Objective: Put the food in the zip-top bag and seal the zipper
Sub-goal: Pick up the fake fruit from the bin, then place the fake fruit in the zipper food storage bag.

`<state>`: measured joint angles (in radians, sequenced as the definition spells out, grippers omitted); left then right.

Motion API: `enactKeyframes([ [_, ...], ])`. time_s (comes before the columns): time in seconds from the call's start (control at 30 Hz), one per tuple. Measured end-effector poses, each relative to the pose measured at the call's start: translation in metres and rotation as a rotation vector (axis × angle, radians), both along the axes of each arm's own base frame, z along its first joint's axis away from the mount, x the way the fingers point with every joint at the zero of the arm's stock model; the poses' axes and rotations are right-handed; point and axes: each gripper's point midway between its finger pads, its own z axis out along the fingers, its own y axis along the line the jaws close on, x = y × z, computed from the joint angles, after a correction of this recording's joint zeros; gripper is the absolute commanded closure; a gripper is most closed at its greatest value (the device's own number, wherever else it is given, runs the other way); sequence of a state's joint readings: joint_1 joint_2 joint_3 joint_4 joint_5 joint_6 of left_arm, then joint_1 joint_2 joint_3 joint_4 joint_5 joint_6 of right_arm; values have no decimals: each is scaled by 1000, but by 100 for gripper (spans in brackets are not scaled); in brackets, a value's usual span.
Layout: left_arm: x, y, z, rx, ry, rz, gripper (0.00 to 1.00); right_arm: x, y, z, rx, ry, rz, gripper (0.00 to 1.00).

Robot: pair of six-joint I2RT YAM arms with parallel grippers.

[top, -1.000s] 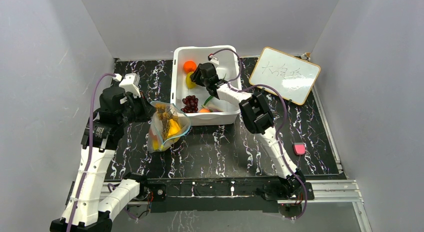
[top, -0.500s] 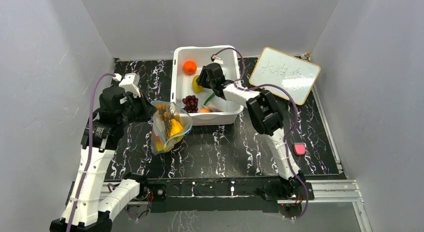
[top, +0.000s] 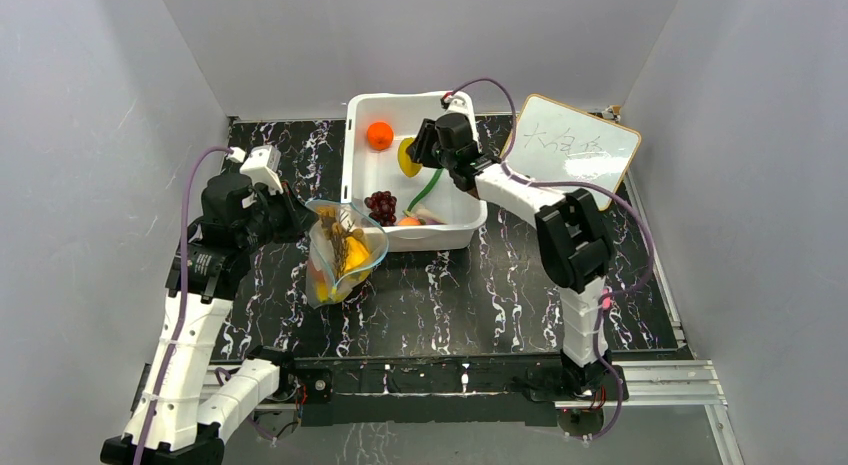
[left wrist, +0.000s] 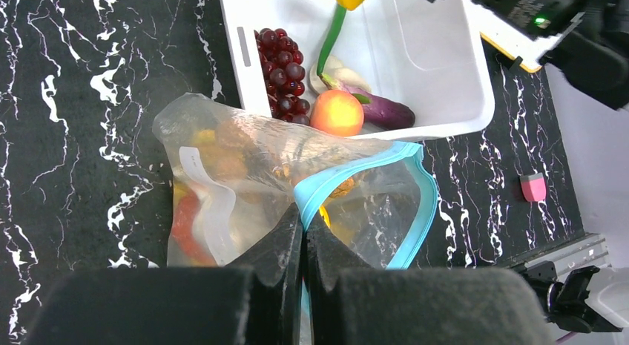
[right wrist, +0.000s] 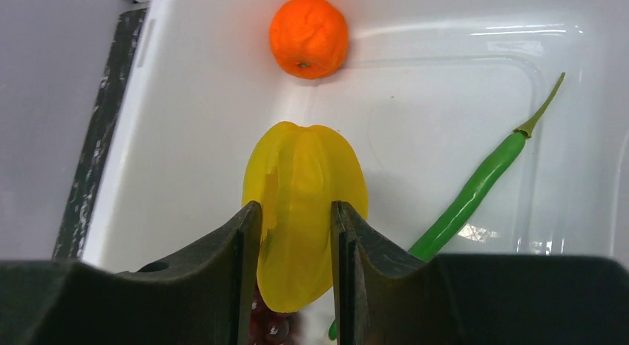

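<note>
Yellow plastic filled the right gripper (right wrist: 295,215): its two fingers were clamped on the flanks of the yellow star fruit, the ribbed body wedged between them. The star fruit's long axis ran in line with the fingers, its broad end jutting past the tips toward the far wall of the white tub (right wrist: 185,100). It looked lifted off the tub's floor, a hold that suits carrying it out over the rim.

Beyond it, inside the tub, an orange (right wrist: 308,36) sat near the far wall. A green pod (right wrist: 475,185) lay slantwise, its stem toward the far right corner. Dark grapes (left wrist: 285,63) were bunched against the tub's left wall.

Just outside the tub's near left corner, the left gripper (left wrist: 300,226) was pinched tight on the mouth edge of the zip-top bag (left wrist: 237,174). It gripped the teal zipper (left wrist: 371,163) where the strip folded. That hold seemed meant to lift the flimsy mouth and leave it gaping upward beside the tub, ready to receive. The bag's length ran away from the tub, bottom slumped on the table (left wrist: 89,137). Yellow, orange and red pieces showed dimly through it; which foods they were I could not tell.
</note>
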<state>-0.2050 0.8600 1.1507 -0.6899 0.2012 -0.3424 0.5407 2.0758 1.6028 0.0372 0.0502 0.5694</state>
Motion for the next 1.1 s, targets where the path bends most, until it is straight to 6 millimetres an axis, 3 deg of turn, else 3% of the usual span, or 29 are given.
enactKeyframes([
  [0.33, 3, -4, -5, -22, 5, -4, 100, -64, -11, 83, 61, -49, 135, 82],
  [0.53, 6, -7, -8, -35, 7, -7, 100, -116, -24, 126, 102, -77, 201, 82],
  [0.73, 7, -11, -10, -54, 13, -19, 100, -177, -17, 165, 160, -120, 290, 82],
  [0.9, 9, -13, -10, -72, 15, -21, 100, -221, 1, 181, 209, -120, 366, 82],
  [1.1, 10, -18, -11, -102, 25, -28, 100, -266, 36, 173, 231, -65, 469, 82],
])
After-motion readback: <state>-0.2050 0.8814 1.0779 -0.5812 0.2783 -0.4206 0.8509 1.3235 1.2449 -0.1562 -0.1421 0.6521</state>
